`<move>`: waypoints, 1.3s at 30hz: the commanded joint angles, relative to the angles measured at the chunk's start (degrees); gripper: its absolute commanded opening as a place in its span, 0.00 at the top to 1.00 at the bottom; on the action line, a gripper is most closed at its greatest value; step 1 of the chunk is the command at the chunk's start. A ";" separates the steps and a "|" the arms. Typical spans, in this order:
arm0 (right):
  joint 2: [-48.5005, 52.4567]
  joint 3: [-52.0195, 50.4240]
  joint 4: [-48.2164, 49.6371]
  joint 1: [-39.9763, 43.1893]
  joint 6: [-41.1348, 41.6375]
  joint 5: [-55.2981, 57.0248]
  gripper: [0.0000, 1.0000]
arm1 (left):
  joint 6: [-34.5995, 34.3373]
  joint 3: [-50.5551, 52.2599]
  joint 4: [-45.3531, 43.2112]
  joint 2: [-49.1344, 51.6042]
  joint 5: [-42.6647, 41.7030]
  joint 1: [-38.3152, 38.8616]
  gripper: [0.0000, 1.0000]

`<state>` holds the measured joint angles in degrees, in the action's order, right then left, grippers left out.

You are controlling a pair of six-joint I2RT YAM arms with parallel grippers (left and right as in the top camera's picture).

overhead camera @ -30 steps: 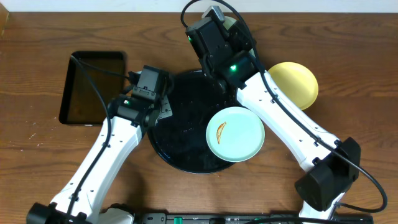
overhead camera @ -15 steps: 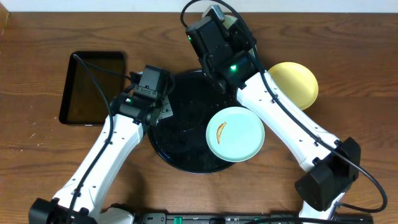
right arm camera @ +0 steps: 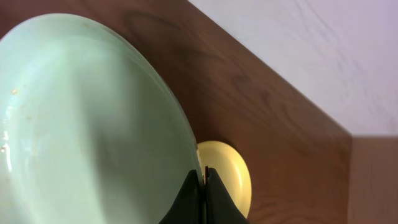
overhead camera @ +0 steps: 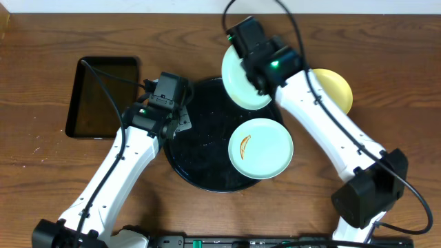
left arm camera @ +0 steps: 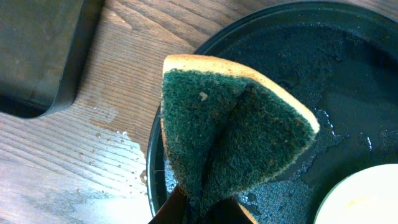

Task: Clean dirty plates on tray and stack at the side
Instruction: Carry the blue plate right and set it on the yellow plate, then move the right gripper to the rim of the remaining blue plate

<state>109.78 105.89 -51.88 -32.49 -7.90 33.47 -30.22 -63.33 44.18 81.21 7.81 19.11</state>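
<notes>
The large round black tray point(overhead camera: 200, 162) lies in the middle of the tabletop point(overhead camera: 41, 172). On it, at about 4 o'clock, a mint-blue plate point(overhead camera: 265, 155) lies flat, with a small orange-brown smear point(overhead camera: 244, 145) on its face.

The right jaws are closed narrow on the rim of a second mint-blue plate point(right arm camera: 81, 124). It is held tilted over the tray's edge at 1 o'clock, and I cannot tell if it touches the tray. In the right wrist view its face shows a few tiny specks.

The pale yellow plate point(overhead camera: 337, 89) rests on the tabletop outside the tray at 2 o'clock, partly hidden by the right arm point(overhead camera: 324, 131).

The left jaws are shut on a folded sponge point(left arm camera: 236, 130), green scouring side outward with a yellow foam edge. It hangs over the tray's rim at 9 o'clock. The tray's surface there looks wet, and water drops point(left arm camera: 115, 134) lie on the wood just beside the rim.

A smaller rectangular black tray point(overhead camera: 103, 96) lies at 10 o'clock, apart from the round one.
</notes>
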 commanded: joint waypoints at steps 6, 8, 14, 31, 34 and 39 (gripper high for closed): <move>-1.49 0.83 -4.52 -0.09 5.66 6.45 0.99 | -3.13 0.44 -0.28 0.20 0.09 -0.17 0.92; -1.68 0.83 -6.36 1.53 15.80 5.95 0.99 | -3.10 0.44 -0.07 0.20 0.09 -0.17 0.92; -1.68 0.83 -8.11 12.33 20.98 -24.06 0.99 | -3.08 0.44 0.52 0.20 0.11 -0.17 0.92; -1.64 -15.39 -4.90 42.75 21.11 -35.67 0.99 | -3.10 0.44 0.28 0.20 0.11 -0.17 0.92; -1.64 -19.54 0.92 43.43 21.09 -38.18 0.99 | -3.10 0.44 0.33 0.20 0.11 -0.17 0.92; -1.60 -23.08 6.45 43.15 21.66 -38.93 0.99 | -3.10 0.44 0.33 0.20 0.11 -0.17 0.92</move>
<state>109.32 83.72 -47.09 11.05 12.62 -3.27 -32.86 -63.33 44.58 81.23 7.77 19.11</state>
